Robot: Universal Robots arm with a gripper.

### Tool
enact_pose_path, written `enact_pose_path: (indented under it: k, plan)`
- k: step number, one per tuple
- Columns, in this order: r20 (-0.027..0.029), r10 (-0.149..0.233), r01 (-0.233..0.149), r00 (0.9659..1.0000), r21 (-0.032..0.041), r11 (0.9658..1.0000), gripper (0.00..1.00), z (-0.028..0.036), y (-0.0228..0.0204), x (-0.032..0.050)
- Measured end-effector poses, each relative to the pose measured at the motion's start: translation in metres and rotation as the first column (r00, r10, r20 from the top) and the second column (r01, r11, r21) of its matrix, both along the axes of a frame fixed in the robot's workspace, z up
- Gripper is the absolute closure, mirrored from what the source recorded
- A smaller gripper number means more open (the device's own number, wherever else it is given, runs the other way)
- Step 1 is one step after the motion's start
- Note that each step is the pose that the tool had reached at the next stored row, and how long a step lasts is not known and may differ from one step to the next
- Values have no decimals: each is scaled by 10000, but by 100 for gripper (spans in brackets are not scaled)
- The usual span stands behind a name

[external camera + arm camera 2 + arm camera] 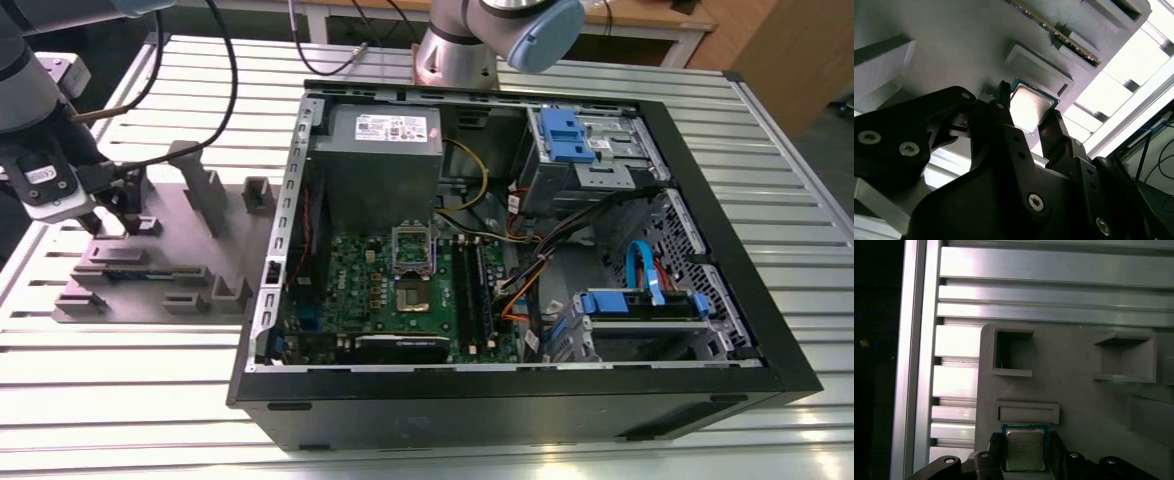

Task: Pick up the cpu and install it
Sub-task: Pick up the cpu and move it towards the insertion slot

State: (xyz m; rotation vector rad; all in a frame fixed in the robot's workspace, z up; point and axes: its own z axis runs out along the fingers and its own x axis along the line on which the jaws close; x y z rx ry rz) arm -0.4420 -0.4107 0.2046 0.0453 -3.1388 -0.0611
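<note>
The cpu (1025, 449) is a small square chip with a silvery top and a thin green rim, lying flat on the grey parts fixture (174, 250) at the exterior view's left. My gripper (110, 222) is down at the fixture. In both wrist views its two black fingers (995, 450) sit tight against opposite edges of the cpu (1029, 106), so the gripper (1030, 111) is shut on it. The chip still lies level with the fixture surface. The shiny socket frame (412, 252) lies on the green motherboard inside the open computer case (534, 405).
The fixture carries upright grey blocks (200, 185) and a raised ledge (1028, 412) right beside the chip. The case holds a grey power supply (380, 140), blue drive brackets (567, 135) and loose cables (534, 270). The arm's base (461, 50) stands behind the case on the slatted metal table (134, 400).
</note>
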Motion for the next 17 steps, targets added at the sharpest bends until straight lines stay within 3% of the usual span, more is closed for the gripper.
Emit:
enact_pose_path:
  k: [17]
  plan:
    - [4,0,0,10000,3,10000,53,45,0,0]
